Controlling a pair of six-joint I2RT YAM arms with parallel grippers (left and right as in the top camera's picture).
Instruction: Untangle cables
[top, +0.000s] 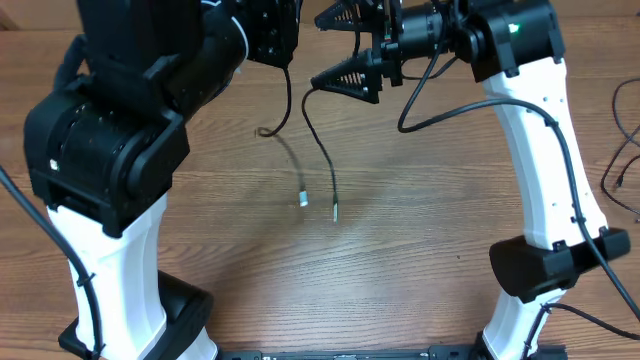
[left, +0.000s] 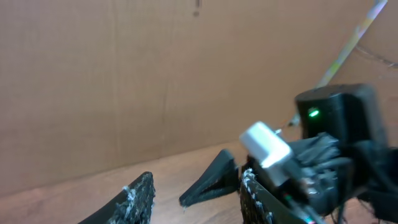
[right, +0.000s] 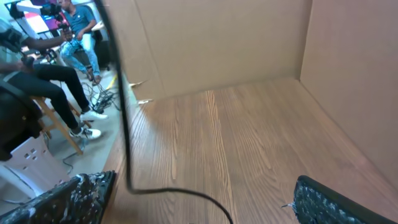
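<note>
Hanging from up beside your two hands, the thin black flexible cables (top: 331, 180) dangled over the middle of the brown wooden bench (top: 420, 260), with their small pale plug ends (top: 335, 213) lowest. I could not tell whether those ends touched the wood. Your right hand (top: 316, 50) gaped wide, gripping nothing, with one strand crossing between its fingers. Your left hand (left: 196, 186) showed parted fingers, but I could not tell whether it gripped anything. You should judge these cords light, limp and slippery, so take hold just behind a plug.
</note>
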